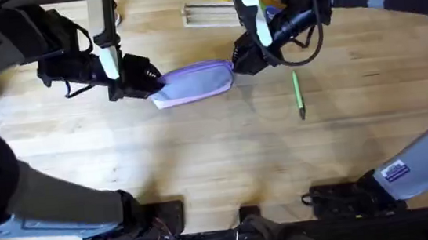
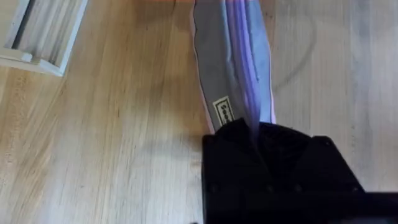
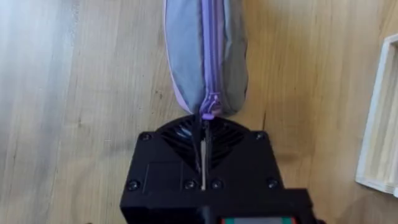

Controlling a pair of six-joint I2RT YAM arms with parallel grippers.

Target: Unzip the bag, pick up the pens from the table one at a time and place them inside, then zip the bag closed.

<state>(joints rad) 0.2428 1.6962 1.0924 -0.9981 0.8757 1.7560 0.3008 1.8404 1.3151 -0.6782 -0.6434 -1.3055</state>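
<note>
Wooden table (image 1: 202, 160) bearing lavender bag (image 1: 195, 84) far-centre, left gripper (image 1: 141, 81) clamping one end, right gripper (image 1: 241, 60) pinching the zipper pull; green pen (image 1: 298, 94) lying right; pulling straight along the seam seems advisable.

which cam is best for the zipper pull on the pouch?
Right wrist: the zipper pull sits centred, at the right end effector. Left wrist shows the pouch's zipper line, no pull. In the overhead view the end effector covers that end.
</note>
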